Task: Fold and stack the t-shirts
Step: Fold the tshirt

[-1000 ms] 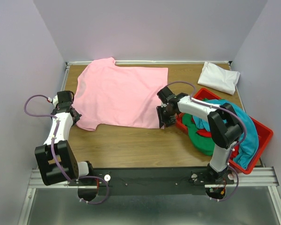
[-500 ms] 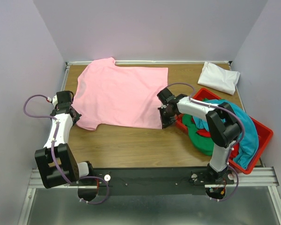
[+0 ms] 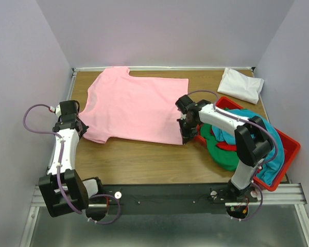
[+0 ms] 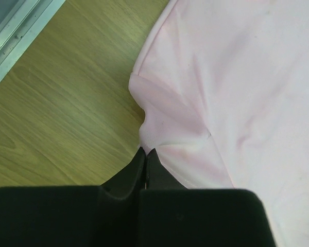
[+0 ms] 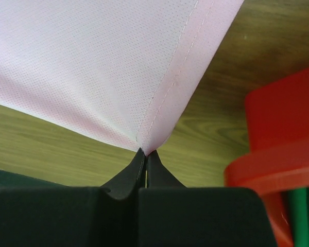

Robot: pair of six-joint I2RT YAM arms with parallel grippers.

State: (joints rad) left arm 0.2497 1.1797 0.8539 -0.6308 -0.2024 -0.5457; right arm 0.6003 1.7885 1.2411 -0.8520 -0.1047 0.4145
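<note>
A light pink t-shirt [image 3: 134, 105] lies spread flat on the wooden table [image 3: 144, 159]. My left gripper [image 3: 78, 129] is shut on the pink shirt's near left sleeve edge [image 4: 167, 123], tips [image 4: 146, 153] pinching the cloth. My right gripper [image 3: 186, 138] is shut on the shirt's near right hem corner [image 5: 159, 98], tips [image 5: 146, 153] pinching it with the cloth lifted taut. A white t-shirt [image 3: 241, 84] lies folded at the back right. Teal [image 3: 262, 141], green [image 3: 221, 152] and red [image 3: 225, 146] shirts lie heaped in the bin.
A rigid red plastic bin [image 3: 291, 149] stands at the right, its near corner [image 5: 283, 134] close beside my right gripper. The table's metal left rail [image 4: 13, 38] runs next to the left gripper. Grey walls close in three sides.
My right gripper has pulled the pink shirt a little toward the near edge and right; the hem corner moved nearer and the shirt lies flatter and more stretched.
</note>
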